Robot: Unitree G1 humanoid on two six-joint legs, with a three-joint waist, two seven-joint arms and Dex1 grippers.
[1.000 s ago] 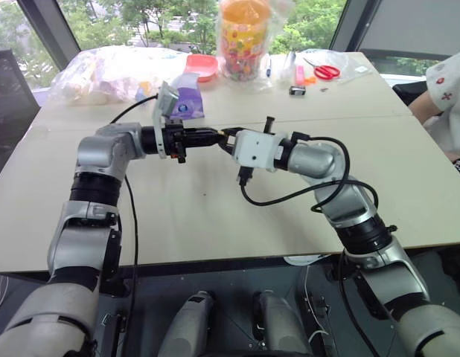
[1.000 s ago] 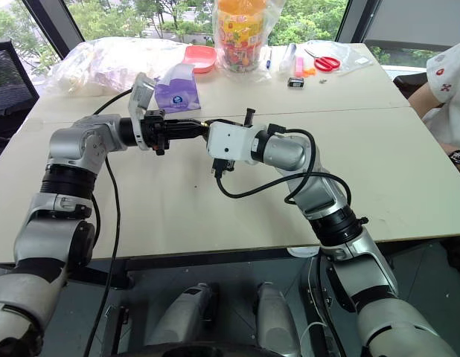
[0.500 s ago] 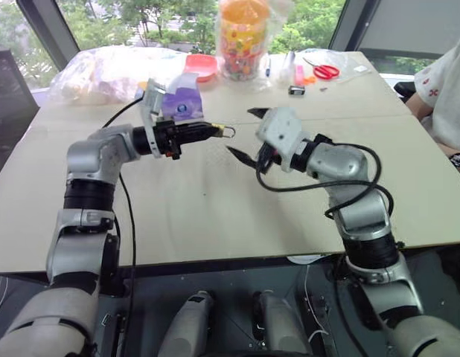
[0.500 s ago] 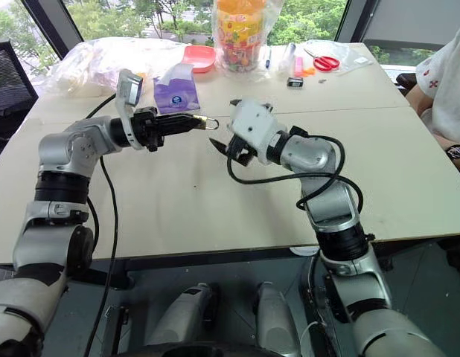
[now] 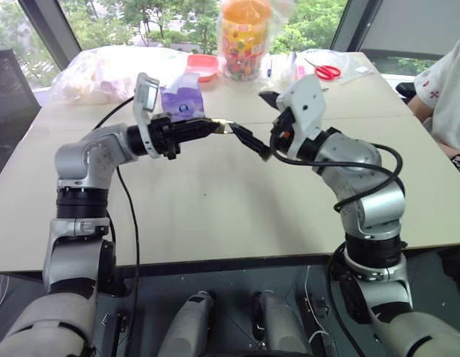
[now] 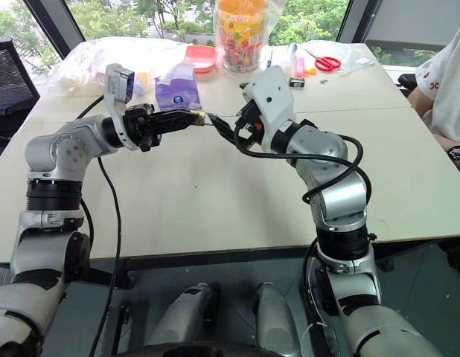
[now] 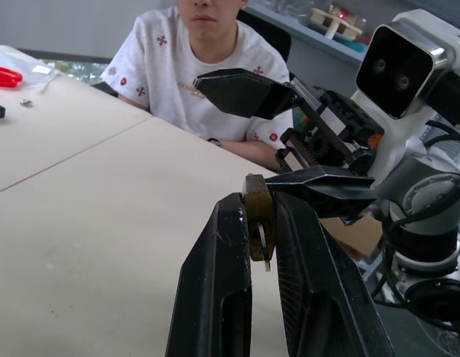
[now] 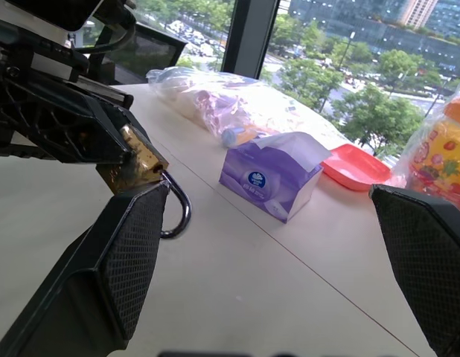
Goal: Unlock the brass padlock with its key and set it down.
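The brass padlock (image 5: 221,125) is pinched at the tips of my left gripper (image 7: 257,216), which is shut on it and holds it above the table (image 5: 215,201). Its silvery shackle (image 8: 178,216) points to the right from the golden body (image 8: 137,160). My right gripper (image 5: 248,111) faces it from the right and stands wide open with nothing held. The lower one of its fingers (image 8: 122,253) reaches right up to the padlock; I cannot tell whether they touch. The key is in the padlock, sticking out between my left gripper's fingers.
Behind the grippers stands a purple tissue box (image 5: 181,104). Along the table's far edge are plastic bags (image 5: 103,71), a red tray (image 5: 202,65), an orange snack jar (image 5: 245,37), a small black clip (image 5: 295,90) and red scissors (image 5: 325,71). A person (image 5: 446,82) sits at the right.
My right gripper, shut at the padlock a second ago, has opened wide, rolled and risen, drawing off and then bringing one finger back beside it. The left gripper lifted slightly, still gripping the padlock.
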